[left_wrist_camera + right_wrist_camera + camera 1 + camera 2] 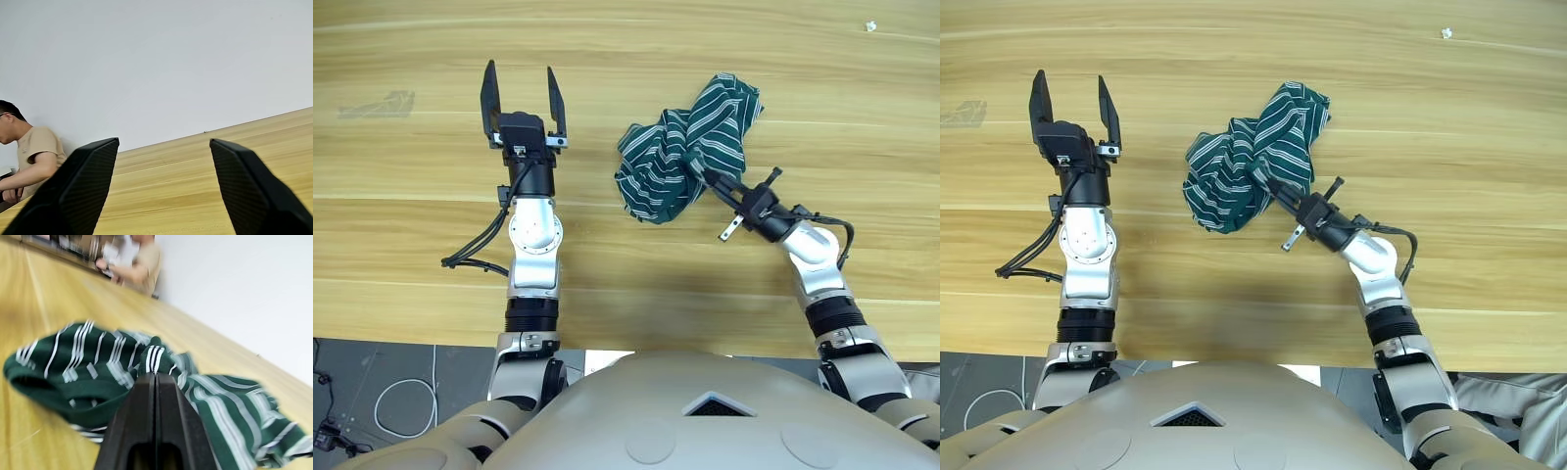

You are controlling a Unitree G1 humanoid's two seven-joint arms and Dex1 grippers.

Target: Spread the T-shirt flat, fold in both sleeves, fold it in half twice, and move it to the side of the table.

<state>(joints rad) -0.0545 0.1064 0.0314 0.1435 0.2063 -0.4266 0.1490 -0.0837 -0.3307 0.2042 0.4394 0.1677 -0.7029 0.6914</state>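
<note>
Diagonally bunched T-shirt, right tool pinching it

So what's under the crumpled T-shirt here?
The bunched T-shirt lies on the wooden table; whatever is beneath the heap is covered. The right gripper is shut on its near edge.

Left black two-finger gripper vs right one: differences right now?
The left gripper: fingers spread wide, empty, above the light wooden table. The right gripper: fingers shut on the crumpled dark green white-striped T-shirt. The left gripper points straight ahead; the right gripper angles inward toward the robot's left. Shared: black two-finger build.
</note>
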